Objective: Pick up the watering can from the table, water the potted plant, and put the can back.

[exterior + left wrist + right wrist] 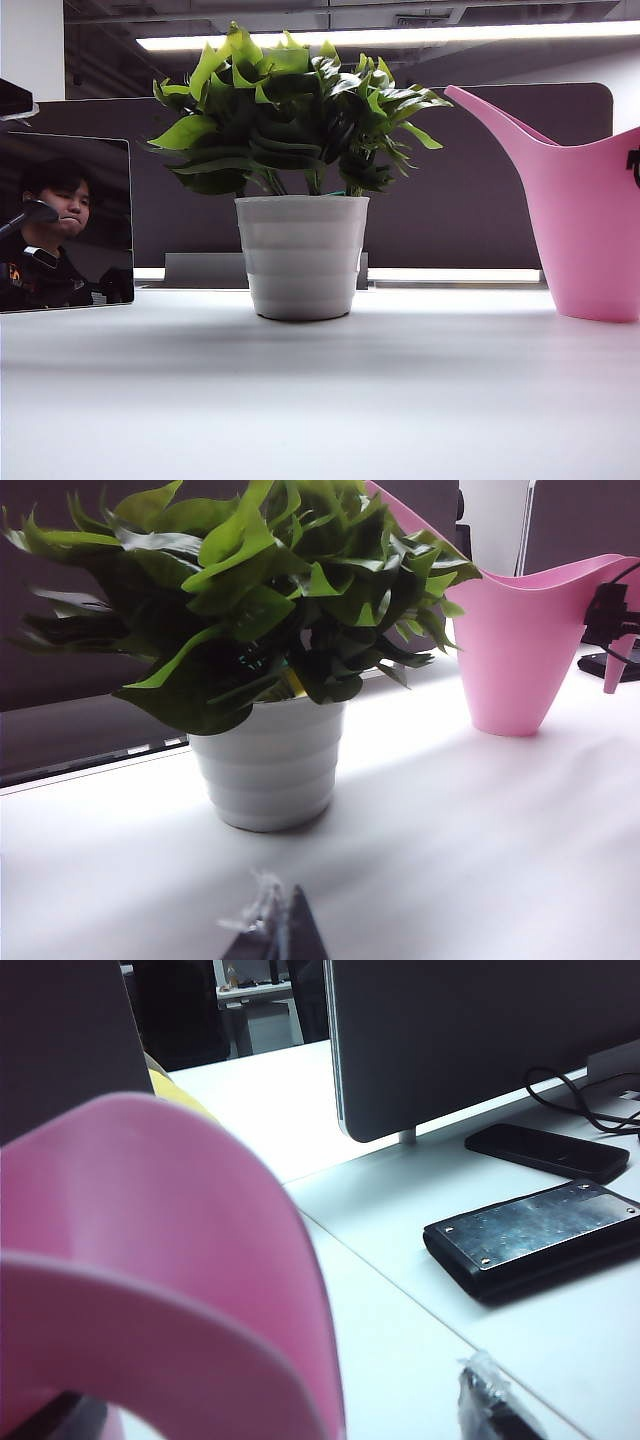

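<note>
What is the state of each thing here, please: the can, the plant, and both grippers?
watering can: upright on the table, right of the plant, spout slanting up toward it, not lifted.
potted plant: upright, standing apart from the can.
right gripper: at the can's rear, open.
left gripper: low, in front of the pot; only its tip shows, closed, empty.

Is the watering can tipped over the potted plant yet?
No. In the exterior view the watering can stands upright on the table, apart from the potted plant, its spout slanting up, not down.
</note>
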Robot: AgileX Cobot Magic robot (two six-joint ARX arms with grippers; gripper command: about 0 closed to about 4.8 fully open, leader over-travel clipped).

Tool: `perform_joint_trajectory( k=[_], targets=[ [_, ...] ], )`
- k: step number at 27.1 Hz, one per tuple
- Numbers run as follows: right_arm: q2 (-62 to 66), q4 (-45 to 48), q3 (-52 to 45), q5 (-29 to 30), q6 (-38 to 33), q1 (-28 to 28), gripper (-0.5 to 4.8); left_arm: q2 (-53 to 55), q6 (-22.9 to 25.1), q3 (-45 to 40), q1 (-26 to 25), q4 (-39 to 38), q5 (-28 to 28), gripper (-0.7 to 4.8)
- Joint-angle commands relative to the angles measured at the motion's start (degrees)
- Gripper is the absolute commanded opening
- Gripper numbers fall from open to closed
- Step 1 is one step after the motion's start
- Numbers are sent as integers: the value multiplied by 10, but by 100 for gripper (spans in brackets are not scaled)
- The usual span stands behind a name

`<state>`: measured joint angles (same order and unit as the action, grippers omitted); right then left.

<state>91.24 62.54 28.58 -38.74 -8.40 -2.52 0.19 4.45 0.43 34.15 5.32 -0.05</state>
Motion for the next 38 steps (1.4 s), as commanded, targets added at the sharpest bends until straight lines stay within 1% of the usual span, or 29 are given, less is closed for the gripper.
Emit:
perform_joint_trajectory(
  k=[1,4,8,11,15,17,23,26,37,38],
  targets=[
    [3,7,7,3,6,5,479,0,0,0,1,7,1,-5],
    [2,7,7,4,7,15,479,0,0,0,1,7,1,-5],
    [3,7,7,28,8,31,479,0,0,0,1,7,1,-5],
    [3,7,7,32,8,42,479,0,0,0,1,7,1,-5],
    [3,6,7,91,8,58,479,0,0,0,1,7,1,-5],
    [3,3,7,106,9,64,479,0,0,0,1,7,1,-5],
    [13,3,9,107,12,67,479,0,0,0,1,7,1,-5],
    [25,8,10,121,13,67,479,0,0,0,1,7,1,-5],
    [38,30,15,118,17,67,479,0,0,0,0,7,1,-5],
    [38,30,17,118,21,67,469,0,0,0,0,7,1,-5]
  ],
)
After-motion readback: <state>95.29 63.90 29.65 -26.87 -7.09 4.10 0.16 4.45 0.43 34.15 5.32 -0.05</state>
